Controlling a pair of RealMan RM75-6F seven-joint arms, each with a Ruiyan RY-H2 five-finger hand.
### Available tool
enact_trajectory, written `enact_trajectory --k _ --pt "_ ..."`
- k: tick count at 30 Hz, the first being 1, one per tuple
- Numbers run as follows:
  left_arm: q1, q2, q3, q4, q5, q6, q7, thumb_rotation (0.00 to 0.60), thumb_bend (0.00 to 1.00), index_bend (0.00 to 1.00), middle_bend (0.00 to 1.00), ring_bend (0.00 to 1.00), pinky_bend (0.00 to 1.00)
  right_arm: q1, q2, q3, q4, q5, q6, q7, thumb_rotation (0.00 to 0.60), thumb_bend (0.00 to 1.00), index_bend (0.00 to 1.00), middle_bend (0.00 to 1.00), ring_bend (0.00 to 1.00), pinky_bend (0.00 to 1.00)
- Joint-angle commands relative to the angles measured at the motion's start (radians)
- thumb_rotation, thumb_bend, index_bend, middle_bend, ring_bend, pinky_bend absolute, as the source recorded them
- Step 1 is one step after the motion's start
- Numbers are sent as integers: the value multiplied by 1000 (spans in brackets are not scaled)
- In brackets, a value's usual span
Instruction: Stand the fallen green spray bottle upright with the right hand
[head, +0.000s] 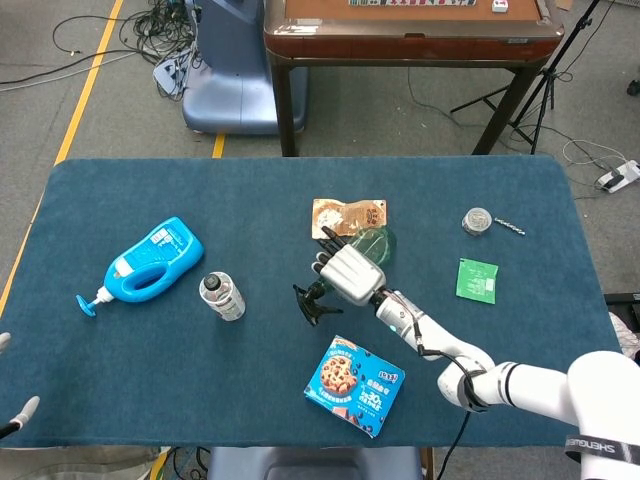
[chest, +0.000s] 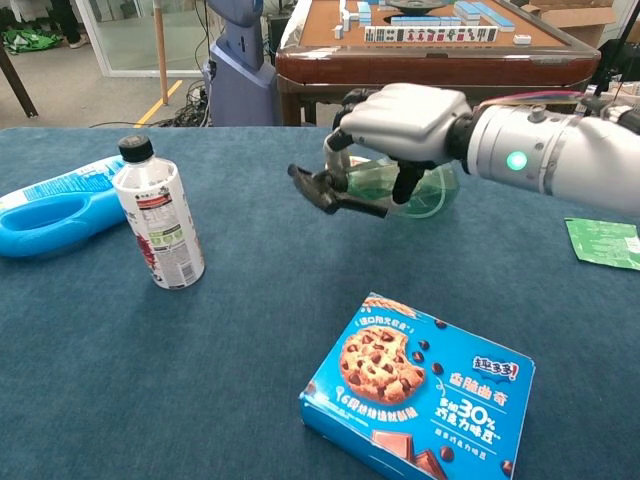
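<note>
At table centre, past the cookie box at six o'clock, the right hand grasps the spray bottle aloft and sideways, nozzle toward nine o'clock; advise rotating the base downward before lowering onto clear cloth.

**Surfaces and finishes on your table**

Your right hand shows a smooth, satin silver shell, metal or plastic you cannot tell. It grips the green spray bottle, clear glossy plastic with a matt black trigger. The table wears matt, napped blue cloth. The cookie box is glossy printed card; the blue detergent bottle is shiny opaque plastic.
</note>
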Motion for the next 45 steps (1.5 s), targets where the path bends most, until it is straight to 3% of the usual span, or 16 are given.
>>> enact_trajectory --k 1,9,14,23,35,45 --pt "-1 1 0 -1 0 -2 1 600 255 69 0 56 20 -64 68 37 -74 4 93 128 600 351 657 361 129 35" --pt "-6 1 -1 -6 6 -5 4 600 255 69 0 56 20 -175 128 80 -165 64 183 419 600 345 657 362 130 36" --pt "-9 2 0 -9 10 -7 5 600 255 69 0 56 20 -228 153 96 -201 92 174 645 600 334 658 362 130 38" --pt "-12 2 1 -13 9 -12 11 600 255 69 0 56 20 -269 217 110 -247 108 126 835 600 327 657 362 130 38" --pt "-16 -3 1 -11 7 -19 14 600 255 69 0 56 20 -232 451 132 -384 250 -110 817 600 324 657 362 130 38" --pt "-14 -5 3 -9 5 -17 12 600 255 69 0 56 20 -192 453 102 -384 283 -153 677 600 299 645 310 128 38"
